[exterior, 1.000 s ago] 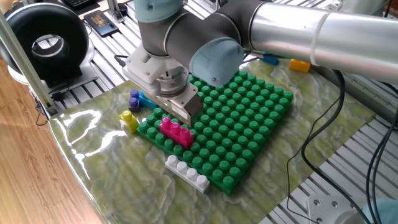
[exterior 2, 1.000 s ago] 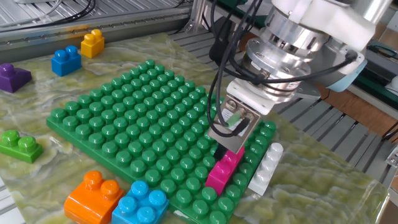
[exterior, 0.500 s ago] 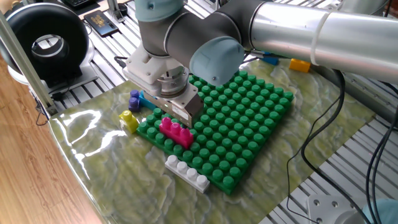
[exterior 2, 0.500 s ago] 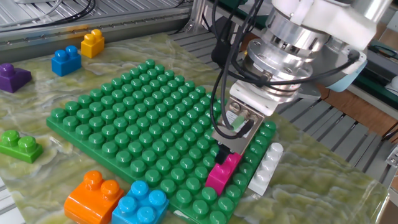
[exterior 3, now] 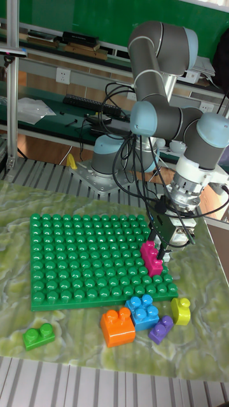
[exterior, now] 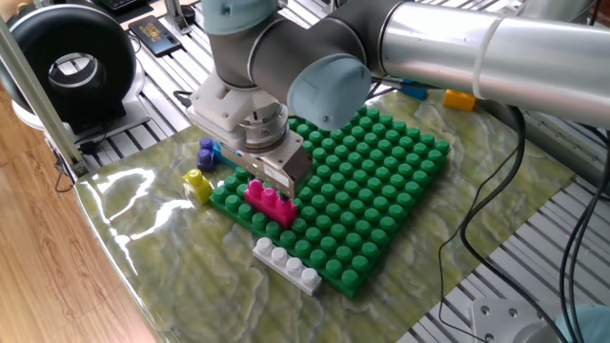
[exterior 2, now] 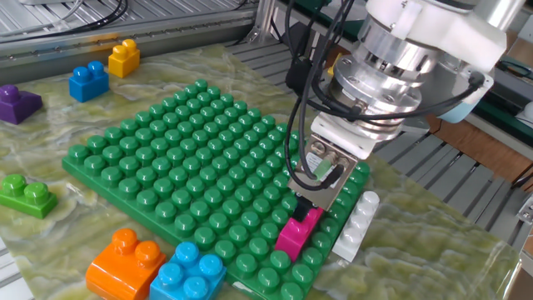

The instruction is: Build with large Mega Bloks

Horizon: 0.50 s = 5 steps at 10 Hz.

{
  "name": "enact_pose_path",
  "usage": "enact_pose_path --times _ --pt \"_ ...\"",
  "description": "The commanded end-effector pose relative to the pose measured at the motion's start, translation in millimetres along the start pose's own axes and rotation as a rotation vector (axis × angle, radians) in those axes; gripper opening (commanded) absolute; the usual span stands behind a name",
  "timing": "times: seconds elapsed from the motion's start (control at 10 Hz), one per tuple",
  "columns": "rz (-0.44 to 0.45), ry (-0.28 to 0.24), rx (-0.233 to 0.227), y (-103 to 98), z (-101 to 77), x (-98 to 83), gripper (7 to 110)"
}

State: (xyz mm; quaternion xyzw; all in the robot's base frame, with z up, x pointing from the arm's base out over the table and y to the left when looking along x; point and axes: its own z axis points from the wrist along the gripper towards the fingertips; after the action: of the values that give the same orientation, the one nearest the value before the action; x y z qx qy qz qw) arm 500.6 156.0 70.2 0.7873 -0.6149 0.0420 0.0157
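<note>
A magenta Mega Blok [exterior: 270, 202] [exterior 2: 298, 232] [exterior 3: 151, 257] is seated on the studs at one corner of the green baseplate [exterior: 381, 181] [exterior 2: 183, 158] [exterior 3: 83, 254]. My gripper [exterior: 274, 179] [exterior 2: 304, 202] [exterior 3: 163, 251] hangs just above that brick's end, its fingers apart and holding nothing. A white-grey brick [exterior: 286, 265] [exterior 2: 356, 225] lies on the mat beside the plate's edge. Loose orange [exterior 2: 125, 262] [exterior 3: 119, 326], light blue [exterior 2: 189, 271] [exterior 3: 144, 310], purple [exterior 3: 161, 329] and yellow [exterior: 197, 184] [exterior 3: 181, 310] bricks lie off the plate.
A green brick [exterior 2: 25, 196] [exterior 3: 38, 336] and further purple [exterior 2: 17, 102], blue [exterior 2: 88, 81] and yellow [exterior 2: 124, 57] bricks lie around the plate. A black round device [exterior: 71, 62] stands off the mat. Cables hang from the arm.
My gripper has opened wider and moved slightly sideways by the magenta brick. The brick has stayed on the plate.
</note>
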Motion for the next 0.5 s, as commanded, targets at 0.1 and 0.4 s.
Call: enact_pose_path --times 0.1,0.4 --pt "0.007 0.010 0.005 -2.7 0.9 2.9 66" --pt "0.008 -0.007 0.006 -3.3 1.3 -1.4 66"
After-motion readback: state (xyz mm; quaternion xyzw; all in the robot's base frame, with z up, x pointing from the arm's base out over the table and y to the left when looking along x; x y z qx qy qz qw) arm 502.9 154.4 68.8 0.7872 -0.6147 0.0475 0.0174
